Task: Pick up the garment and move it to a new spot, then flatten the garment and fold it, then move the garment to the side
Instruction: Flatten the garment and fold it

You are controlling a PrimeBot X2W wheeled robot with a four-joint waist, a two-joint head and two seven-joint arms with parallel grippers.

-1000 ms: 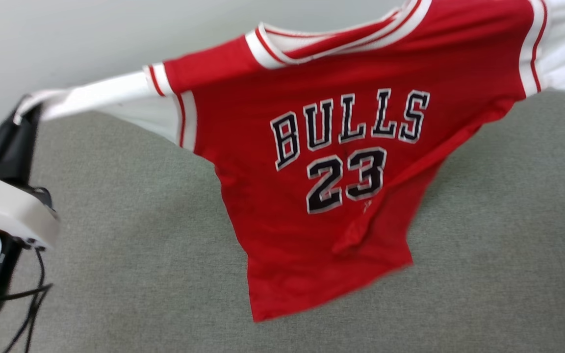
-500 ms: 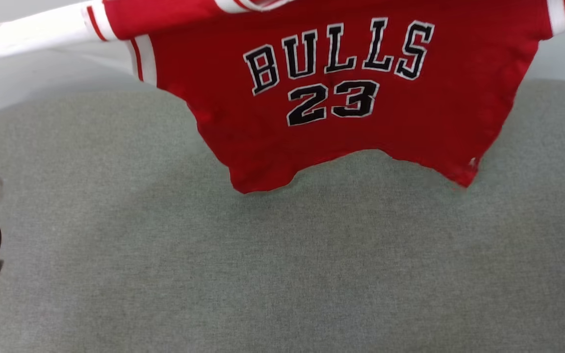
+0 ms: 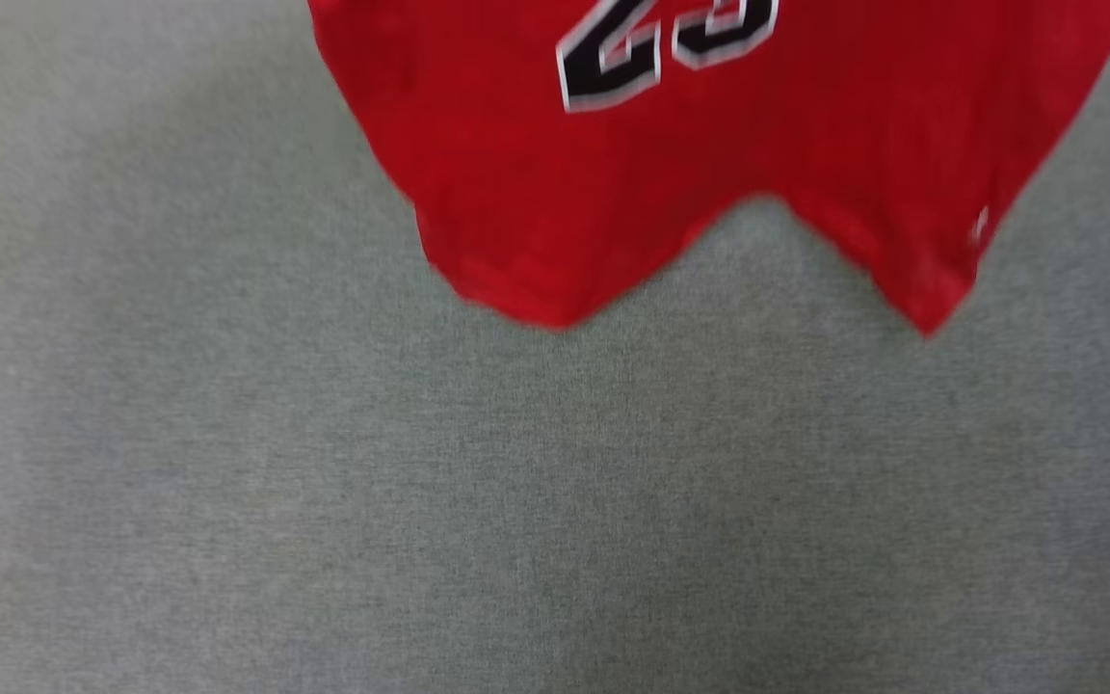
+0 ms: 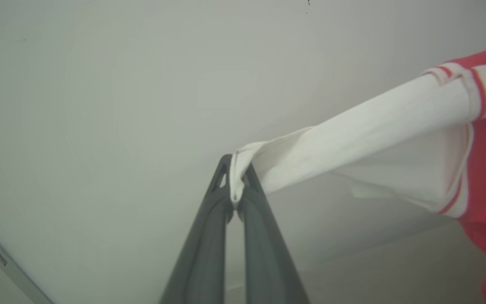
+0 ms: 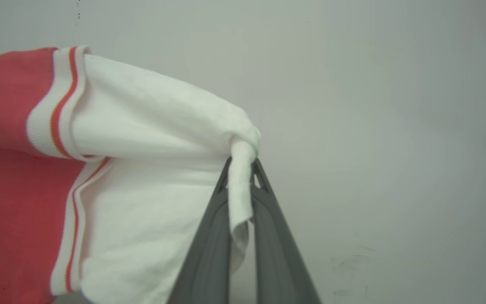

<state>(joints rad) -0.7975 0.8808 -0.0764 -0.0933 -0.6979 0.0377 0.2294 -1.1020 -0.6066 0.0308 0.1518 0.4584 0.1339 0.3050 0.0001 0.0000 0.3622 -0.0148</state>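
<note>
The garment (image 3: 709, 154), a red jersey with a black-and-white number, hangs in the air at the top of the head view, its wavy lower hem above the grey surface (image 3: 516, 501). In the left wrist view my left gripper (image 4: 235, 169) is shut on the end of one white sleeve (image 4: 365, 139), which stretches taut to the right toward the red body. The right wrist view has my right gripper (image 5: 241, 169) shut on the bunched end of the other white sleeve (image 5: 150, 122), with the red body on its left.
A grey fabric-covered surface lies below the hanging hem in the head view. Behind both grippers stands a plain pale wall (image 4: 120, 84). A grey strip (image 4: 2, 257) crosses the lower left corner of the left wrist view.
The jersey has gone up the head view, so its collar, lettering and sleeves have left the picture and just the number and hem remain. The left gripper has left the head view. The view itself has shifted.
</note>
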